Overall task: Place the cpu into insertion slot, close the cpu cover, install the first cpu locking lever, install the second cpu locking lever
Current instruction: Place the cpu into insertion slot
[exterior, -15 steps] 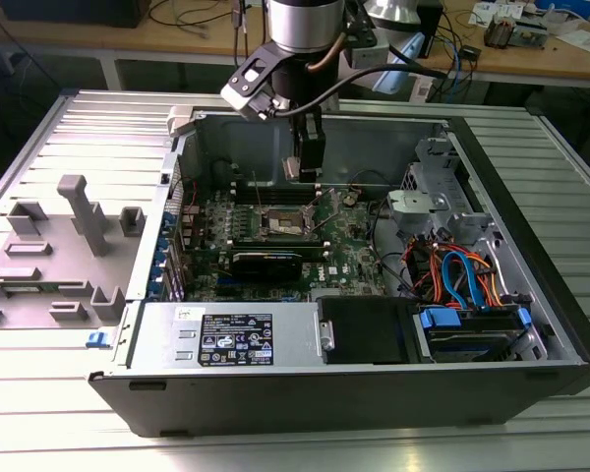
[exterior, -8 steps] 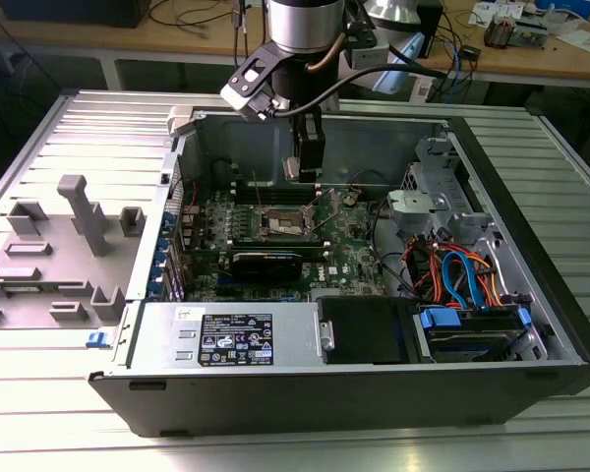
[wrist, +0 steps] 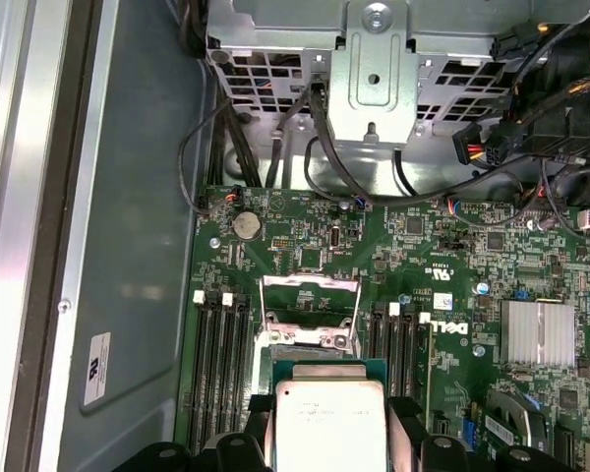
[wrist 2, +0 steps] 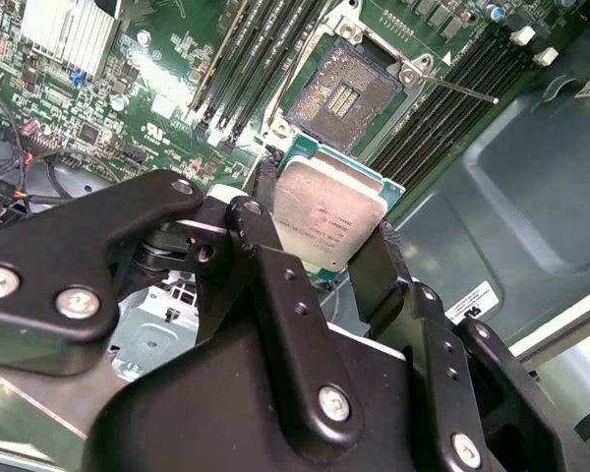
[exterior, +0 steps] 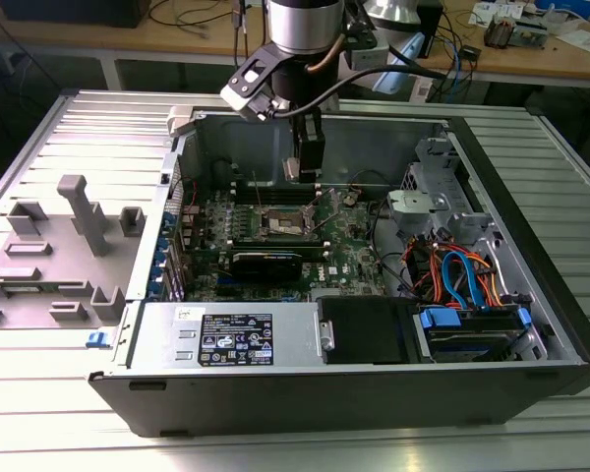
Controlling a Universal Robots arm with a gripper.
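The tool (wrist 2: 323, 241) is clamped on the cpu (wrist 2: 329, 206) by two opposite edges, holding it in the air near the uncovered insertion slot (wrist 2: 349, 93); the chip looks light, stiff, smooth-topped and fragile underneath, so an edge grip seems safest.

Inside the computer case (exterior: 354, 403), the chip (wrist 2: 329, 211) hangs above the socket (wrist 2: 349, 93), memory slots (wrist 2: 261, 59) on both sides of it

Arm upright, gripper (exterior: 305, 169) pointed straight down, fingers (wrist 2: 374, 275) pinched inward.
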